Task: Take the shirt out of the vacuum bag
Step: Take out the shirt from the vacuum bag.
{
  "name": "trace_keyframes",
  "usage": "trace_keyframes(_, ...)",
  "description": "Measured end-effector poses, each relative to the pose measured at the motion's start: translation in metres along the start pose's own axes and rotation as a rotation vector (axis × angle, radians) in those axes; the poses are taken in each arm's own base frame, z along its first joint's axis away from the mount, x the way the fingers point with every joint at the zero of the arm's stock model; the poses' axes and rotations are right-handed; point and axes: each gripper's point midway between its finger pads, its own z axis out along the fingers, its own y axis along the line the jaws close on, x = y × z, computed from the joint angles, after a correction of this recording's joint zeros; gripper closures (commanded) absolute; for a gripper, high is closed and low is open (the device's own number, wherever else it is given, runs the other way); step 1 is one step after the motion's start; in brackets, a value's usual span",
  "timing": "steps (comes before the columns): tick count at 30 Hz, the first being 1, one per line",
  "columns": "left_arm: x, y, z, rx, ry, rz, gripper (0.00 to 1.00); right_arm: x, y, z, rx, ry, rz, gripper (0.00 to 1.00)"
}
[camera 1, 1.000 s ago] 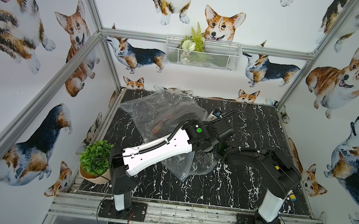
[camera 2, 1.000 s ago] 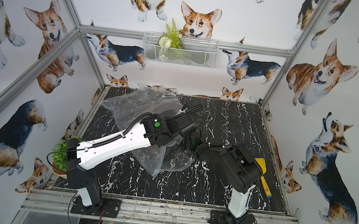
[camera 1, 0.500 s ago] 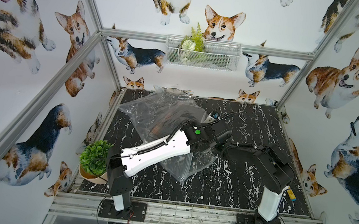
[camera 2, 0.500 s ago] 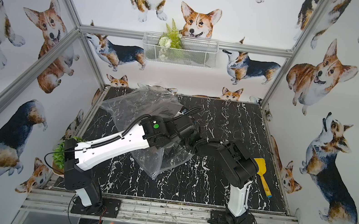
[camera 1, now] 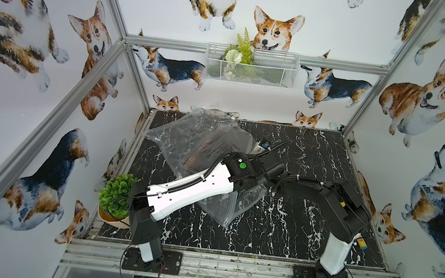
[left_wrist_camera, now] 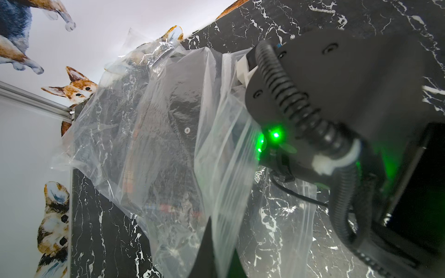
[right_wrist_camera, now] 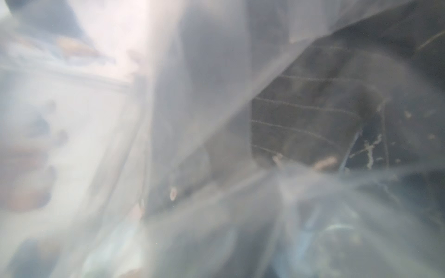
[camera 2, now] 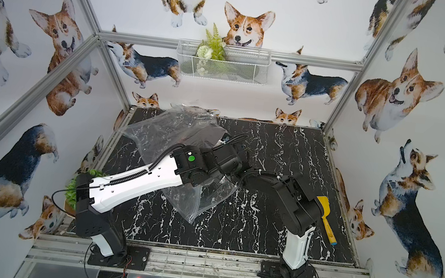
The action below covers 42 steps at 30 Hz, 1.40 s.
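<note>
**On the bench (camera 1: pixel 316 158): one vacuum bag (camera 1: pixel 182 140), one shirt (left_wrist_camera: pixel 168 144), two arms**

The bag lies toward the back left of the black marble bench, and its near part is raised under the left arm (camera 1: pixel 194 186). The dark shirt is inside it.

The left tool (left_wrist_camera: pixel 210 240) is closed on a fold of the bag's plastic, which only the left wrist view shows. The right arm (camera 1: pixel 326 192) reaches in beside it. The right tool is buried in plastic and the right wrist view is a blur of film, so I cannot tell how its jaws stand.

One potted plant (camera 1: pixel 117 196) stands at the front left corner, and one wire basket (camera 1: pixel 250 67) hangs on the back wall. One yellow utensil (camera 2: pixel 325 216) shows whole in a top view. Where the right arm covers it, only its tip (camera 1: pixel 361 243) shows.
</note>
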Motion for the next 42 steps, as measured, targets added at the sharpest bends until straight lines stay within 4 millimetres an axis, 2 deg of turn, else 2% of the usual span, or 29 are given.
trace_keyframes(5, 0.002, 0.0, 0.001, -0.001, 0.002, 0.002, 1.0, 0.001, 0.0, 0.0, -0.003, 0.005, 0.0, 1.0)
trace_keyframes(10, 0.004, 0.001, 0.002, -0.002, 0.003, 0.002, 1.0, 0.0, 0.003, -0.006, -0.017, 0.011, 0.002, 1.0)
trace_keyframes(18, 0.004, 0.005, 0.001, -0.01, -0.001, -0.005, 1.0, -0.009, 0.036, -0.039, -0.094, -0.017, -0.024, 1.0)
trace_keyframes(23, 0.003, 0.008, 0.003, -0.017, 0.002, -0.015, 1.0, -0.004, 0.03, -0.048, -0.079, -0.01, -0.037, 1.0)
trace_keyframes(27, 0.002, 0.01, 0.003, -0.018, 0.001, -0.019, 1.0, 0.0, 0.023, -0.046, -0.066, 0.008, -0.036, 1.0)
trace_keyframes(29, 0.002, 0.011, 0.003, -0.019, 0.001, -0.023, 1.0, 0.004, 0.017, -0.042, -0.057, 0.028, -0.033, 0.89)
trace_keyframes(32, 0.001, 0.012, 0.003, -0.019, -0.001, -0.025, 1.0, 0.01, 0.01, -0.037, -0.047, 0.057, -0.028, 0.79)
trace_keyframes(33, 0.0, 0.012, 0.003, -0.019, -0.001, -0.025, 1.0, 0.012, 0.009, -0.036, -0.047, 0.065, -0.028, 0.72)
trace_keyframes(37, 0.001, 0.012, 0.002, -0.02, 0.001, -0.023, 1.0, 0.02, 0.005, -0.038, -0.047, 0.095, -0.026, 0.58)
trace_keyframes(42, 0.0, 0.014, 0.002, -0.021, 0.002, -0.025, 1.0, 0.026, 0.001, -0.05, -0.05, 0.107, -0.039, 0.52)
